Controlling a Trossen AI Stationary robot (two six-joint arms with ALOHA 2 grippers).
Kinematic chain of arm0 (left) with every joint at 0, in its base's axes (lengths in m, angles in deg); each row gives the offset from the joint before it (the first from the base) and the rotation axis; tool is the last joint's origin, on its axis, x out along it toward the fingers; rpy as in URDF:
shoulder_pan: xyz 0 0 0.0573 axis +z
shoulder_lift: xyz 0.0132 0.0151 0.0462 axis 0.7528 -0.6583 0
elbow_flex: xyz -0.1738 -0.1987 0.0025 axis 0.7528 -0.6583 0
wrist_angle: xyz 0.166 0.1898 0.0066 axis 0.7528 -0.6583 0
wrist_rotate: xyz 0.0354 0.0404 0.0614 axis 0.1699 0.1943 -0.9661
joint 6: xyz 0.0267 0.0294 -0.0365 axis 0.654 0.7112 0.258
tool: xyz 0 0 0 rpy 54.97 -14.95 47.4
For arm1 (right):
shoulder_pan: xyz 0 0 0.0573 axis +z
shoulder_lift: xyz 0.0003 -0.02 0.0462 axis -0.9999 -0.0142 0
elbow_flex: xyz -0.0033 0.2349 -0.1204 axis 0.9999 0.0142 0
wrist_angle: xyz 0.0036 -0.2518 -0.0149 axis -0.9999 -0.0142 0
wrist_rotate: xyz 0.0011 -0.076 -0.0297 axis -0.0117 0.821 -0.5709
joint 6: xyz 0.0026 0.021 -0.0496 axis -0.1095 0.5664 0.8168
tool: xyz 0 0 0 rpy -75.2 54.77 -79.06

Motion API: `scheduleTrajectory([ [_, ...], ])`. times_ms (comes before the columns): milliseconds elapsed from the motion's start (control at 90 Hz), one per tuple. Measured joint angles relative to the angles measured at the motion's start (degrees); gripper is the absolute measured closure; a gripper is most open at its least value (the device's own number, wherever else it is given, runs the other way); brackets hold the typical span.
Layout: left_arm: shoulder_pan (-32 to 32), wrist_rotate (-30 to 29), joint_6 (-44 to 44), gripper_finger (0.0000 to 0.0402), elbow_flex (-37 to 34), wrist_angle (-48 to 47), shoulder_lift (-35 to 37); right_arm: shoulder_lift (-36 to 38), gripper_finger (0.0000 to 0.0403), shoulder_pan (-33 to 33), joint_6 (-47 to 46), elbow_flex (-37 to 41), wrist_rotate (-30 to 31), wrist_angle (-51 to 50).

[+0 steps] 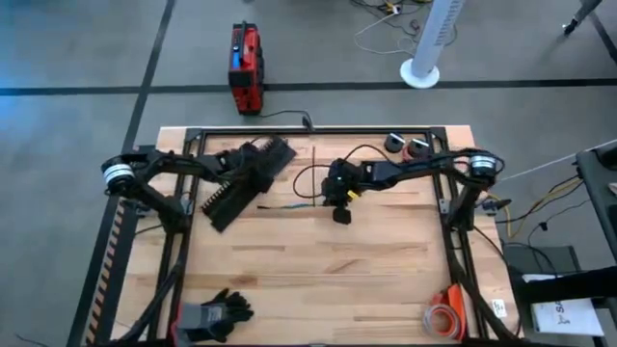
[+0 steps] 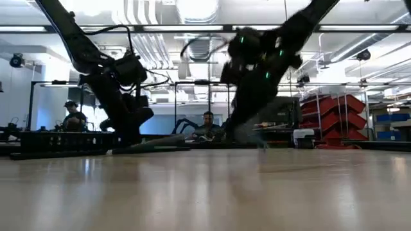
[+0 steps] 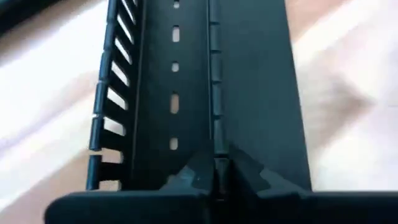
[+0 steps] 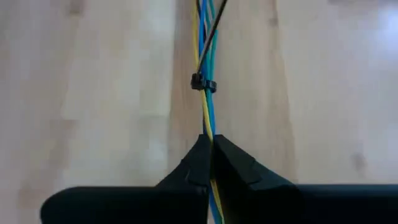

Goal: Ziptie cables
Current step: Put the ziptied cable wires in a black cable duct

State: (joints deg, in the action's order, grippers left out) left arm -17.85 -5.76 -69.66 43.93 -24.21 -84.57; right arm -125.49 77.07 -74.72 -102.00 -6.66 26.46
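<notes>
Overhead and wrist views of the tying step. We see the right tool (image 4: 210, 149) near the centre of the overhead frame, its fingers pinched onto the cables (image 4: 205, 106), a thin bundle of blue, yellow and green wires running up the middle of the right wrist frame over the counter (image 4: 93, 93). A small black zip tie (image 4: 203, 82) already rings the bundle just beyond the fingertips. In the overhead frame the cables (image 1: 289, 204) trail left of the right tool (image 1: 339, 204). The left tool (image 3: 214, 171), left of centre overhead, is clamped on the edge of the black slotted strip (image 3: 186, 81). To finish well, we judge the right tool should keep the wires taut and gathered; the tie looks snug, though we cannot confirm this.
</notes>
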Motion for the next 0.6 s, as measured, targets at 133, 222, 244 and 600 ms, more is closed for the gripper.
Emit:
scheduleTrajectory([
  [133, -1.84, 5.08, 0.06, 0.0400, -0.01, 6.75, -0.70, 6.83, 0.0402, 3.72, -1.19, 0.01, 5.04, -7.55],
  [222, -3.23, 7.26, 0.52, 0.0400, -0.01, 10.76, -1.68, 11.94, 0.0402, 6.21, -3.57, -0.03, 6.52, -11.60],
  [244, -3.57, 7.99, 0.52, 0.0400, -0.01, 12.16, -1.95, 13.15, 0.0402, 6.80, -4.16, -0.03, 6.63, -12.31],
  [600, -8.05, 20.44, -0.39, 0.0401, 3.26, 29.46, -10.37, 28.25, 0.0402, 16.35, -9.70, -0.13, 13.70, -13.74],
])
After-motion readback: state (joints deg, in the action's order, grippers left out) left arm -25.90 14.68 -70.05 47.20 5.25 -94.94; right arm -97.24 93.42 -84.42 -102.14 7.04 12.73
